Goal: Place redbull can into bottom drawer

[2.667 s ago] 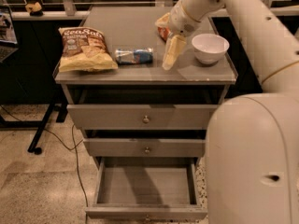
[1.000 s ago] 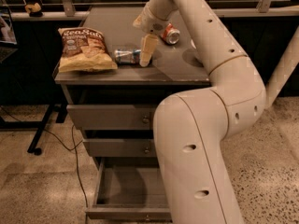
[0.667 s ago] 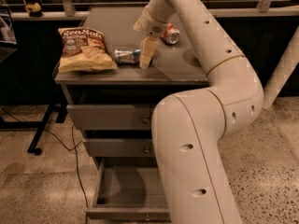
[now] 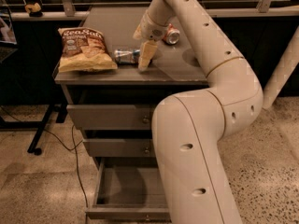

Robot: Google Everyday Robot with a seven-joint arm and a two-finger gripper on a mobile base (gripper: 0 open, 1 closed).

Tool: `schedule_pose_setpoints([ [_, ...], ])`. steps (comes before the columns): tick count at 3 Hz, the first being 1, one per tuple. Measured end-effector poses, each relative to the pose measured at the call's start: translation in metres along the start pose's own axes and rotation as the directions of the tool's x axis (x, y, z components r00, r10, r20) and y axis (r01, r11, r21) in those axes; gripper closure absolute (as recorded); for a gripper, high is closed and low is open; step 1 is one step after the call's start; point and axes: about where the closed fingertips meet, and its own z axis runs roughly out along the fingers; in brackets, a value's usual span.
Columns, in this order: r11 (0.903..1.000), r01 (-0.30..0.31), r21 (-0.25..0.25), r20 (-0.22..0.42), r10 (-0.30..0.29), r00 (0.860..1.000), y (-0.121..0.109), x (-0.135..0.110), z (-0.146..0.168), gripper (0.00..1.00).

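Flanking redbull can [image 4: 125, 56]: gripper [image 4: 144, 60] (chip bag [image 4: 84, 48] opposite).

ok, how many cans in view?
2: redbull can lying beside the chip bag, end effector next to it; red-orange can farther back, beside the arm, which may hide others.

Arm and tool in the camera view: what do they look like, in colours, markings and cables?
The arm is cream-white, built of thick rounded tubular segments with smooth bulging joints, dotted with small dark round holes. No cables or labels show. The tool is a yellower tan, with a tapered wedge shape. It sits over the cabinet top, beside the redbull can.
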Motion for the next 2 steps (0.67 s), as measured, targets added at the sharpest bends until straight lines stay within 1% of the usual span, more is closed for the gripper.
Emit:
schedule_pose_setpoints([
  [2, 1.0, 0.0, 0.0, 0.0, 0.0, 1.0, 0.0, 0.0, 0.0, 0.65],
])
